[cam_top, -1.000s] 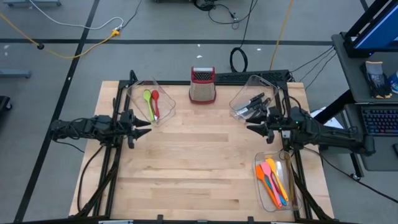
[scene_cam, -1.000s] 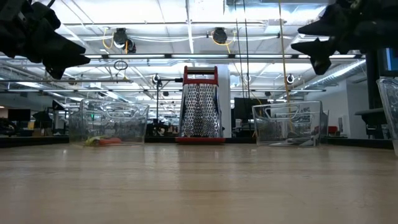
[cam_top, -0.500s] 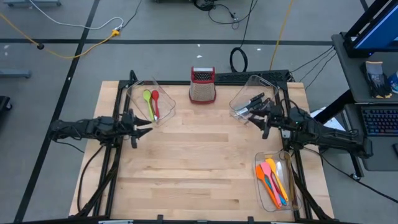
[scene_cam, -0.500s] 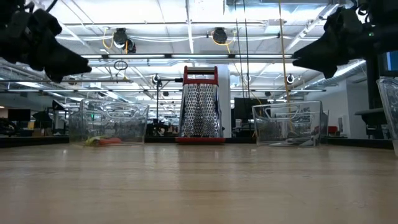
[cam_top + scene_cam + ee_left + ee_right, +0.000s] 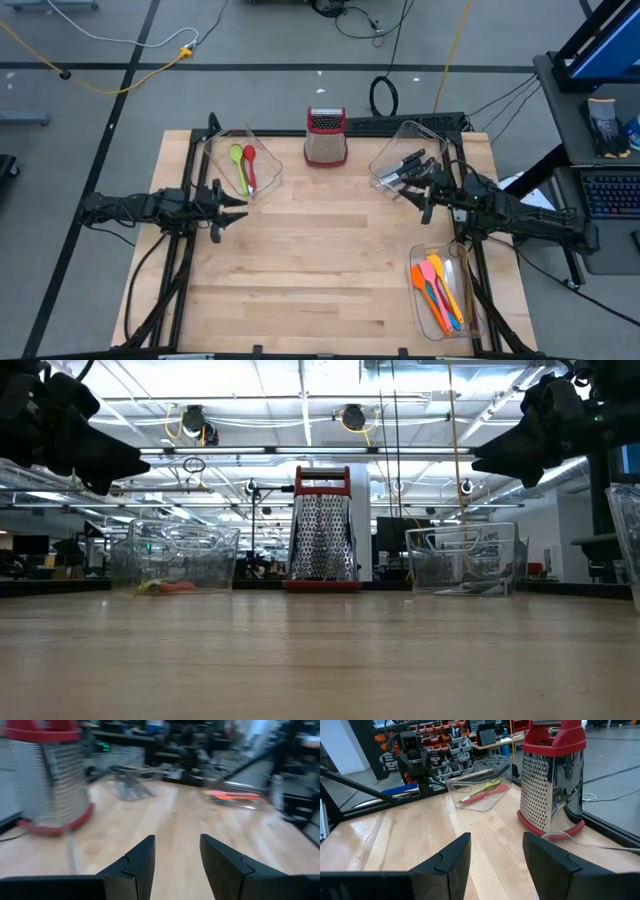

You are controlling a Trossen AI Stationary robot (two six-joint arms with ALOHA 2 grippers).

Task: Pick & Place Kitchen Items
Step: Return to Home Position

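Left gripper (image 5: 231,205) at middle left and right gripper (image 5: 409,192) at middle right hang spread, empty. Light green and red serving spoons (image 5: 243,166) lie in the upper-left clear plastic bin (image 5: 265,150)

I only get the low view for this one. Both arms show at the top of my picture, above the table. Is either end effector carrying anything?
Observer: The left wrist view shows the left end effector open, with nothing between its fingers.
Operator: And the right one?
Observer: The right end effector is open and empty too, going by its own wrist view.
Operator: From my angle I cannot make out what lies in the clear bin at the far right.
Observer: From above, it holds colourful spatulas.
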